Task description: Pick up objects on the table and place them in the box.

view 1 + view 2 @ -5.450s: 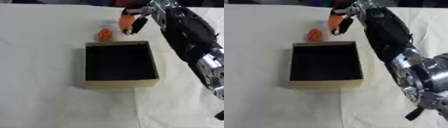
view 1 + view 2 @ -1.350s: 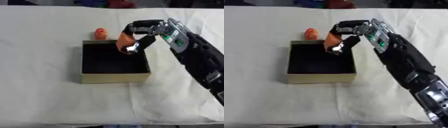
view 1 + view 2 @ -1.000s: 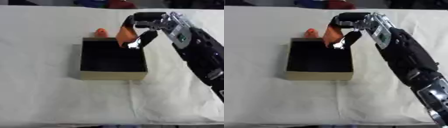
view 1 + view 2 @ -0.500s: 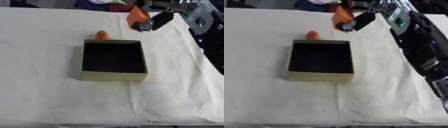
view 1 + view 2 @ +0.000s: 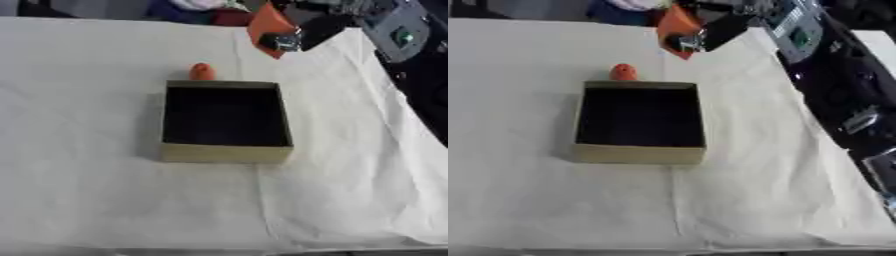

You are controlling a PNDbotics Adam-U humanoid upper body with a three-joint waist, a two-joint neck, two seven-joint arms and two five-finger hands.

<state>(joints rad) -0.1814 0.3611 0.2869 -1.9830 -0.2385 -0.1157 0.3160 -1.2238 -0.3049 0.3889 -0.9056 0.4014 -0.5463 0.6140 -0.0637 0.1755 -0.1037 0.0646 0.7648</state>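
**Right hand lifted away from box**

Right hand has gone from over the open tan cardboard box to up past its far right corner, fingers curled round a flat orange piece. Small orange rounded object unmoved on the white tablecloth, touching the box's far wall.

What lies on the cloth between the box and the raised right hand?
Only bare white cloth, apart from a small orange thing just behind the box, left of the hand. The left eye view shows it.
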